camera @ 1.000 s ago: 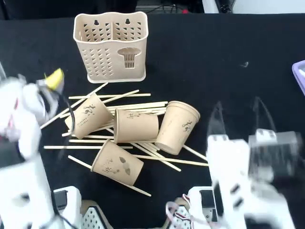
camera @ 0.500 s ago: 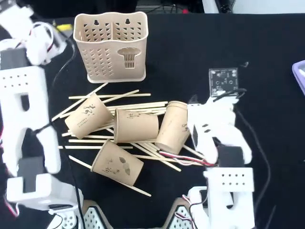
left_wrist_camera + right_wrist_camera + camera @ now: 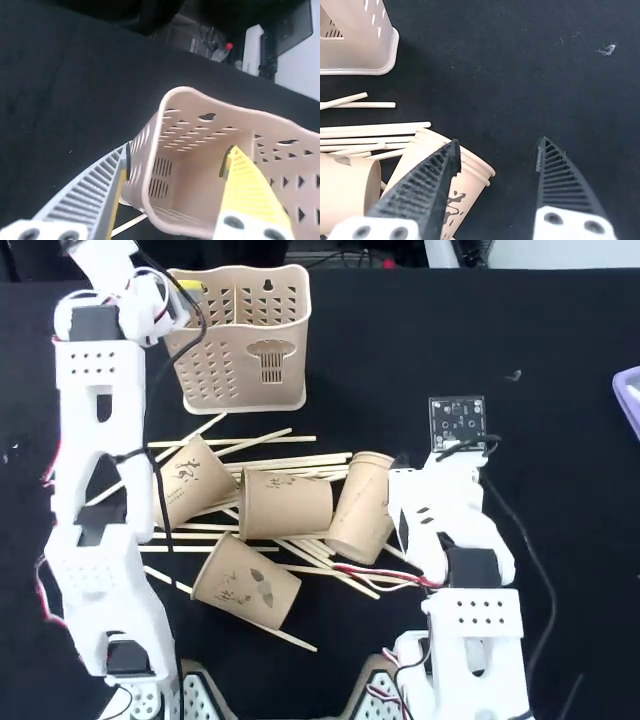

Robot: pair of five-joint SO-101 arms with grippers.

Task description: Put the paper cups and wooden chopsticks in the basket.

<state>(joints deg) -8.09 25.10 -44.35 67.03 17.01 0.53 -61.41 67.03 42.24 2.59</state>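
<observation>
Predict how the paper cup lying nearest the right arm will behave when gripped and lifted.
That paper cup is thin-looking and open-mouthed, so it probably dents under a firm squeeze. Lying on its side across chopsticks, it may roll if nudged. It likely weighs little, so the open right tool should lift it easily.

Four paper cups lie toppled among chopsticks beside upright basket.

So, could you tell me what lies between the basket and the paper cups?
Several wooden chopsticks lie scattered on the black table between the basket and the cups, as the high view shows.
</observation>
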